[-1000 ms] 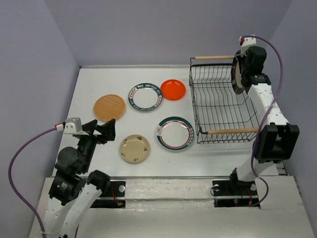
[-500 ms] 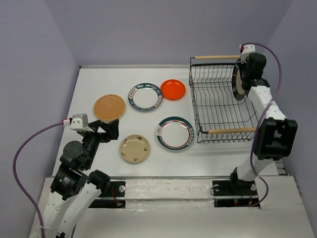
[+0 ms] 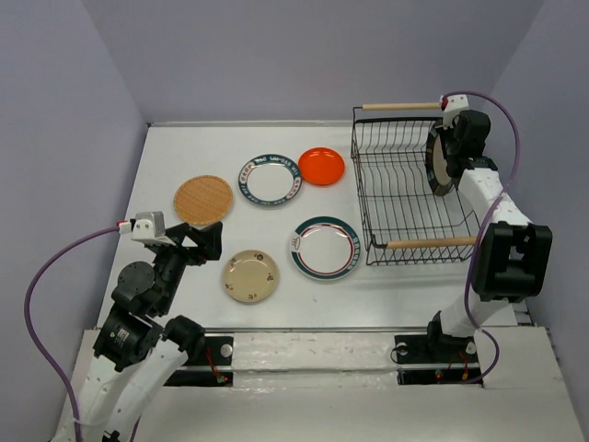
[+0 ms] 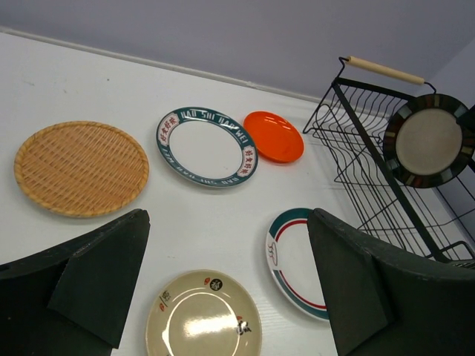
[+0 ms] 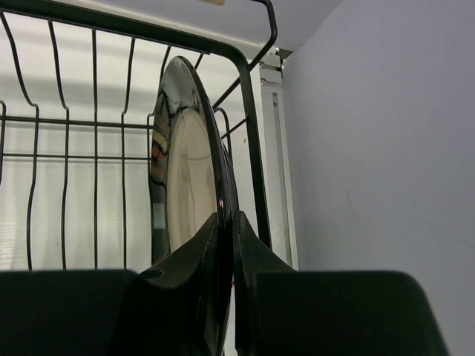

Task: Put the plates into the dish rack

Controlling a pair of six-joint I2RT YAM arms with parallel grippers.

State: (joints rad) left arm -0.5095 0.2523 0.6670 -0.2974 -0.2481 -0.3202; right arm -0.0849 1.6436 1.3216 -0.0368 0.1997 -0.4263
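— Where did we have the dark-rimmed plate (image 5: 189,185)?

— In our right gripper (image 5: 226,222), clenched on the plate's rim. The plate stood on edge at the right side of the dish rack (image 3: 402,184), toward the far handle. Its face looked left and its flat ran from one handle to the other. We couldn't tell whether its bottom edge had reached the wires.

— So which way did it have to go?

— Straight down from the gripper, we judged, with the plate kept upright. The right arm was the only one near the rack.

— And our left gripper (image 4: 228,215)?

— It hung released, with nothing between the jaws. The beige plate (image 4: 202,322) lay flat on the counter (image 3: 184,157) just ahead of it and below.

— Any writing?

— The green-rimmed plate (image 4: 206,146) carried lettering around its border. We read "HAO SHI" at the top, but weren't sure of the rest. The beige plate had small dark marks that we couldn't read.
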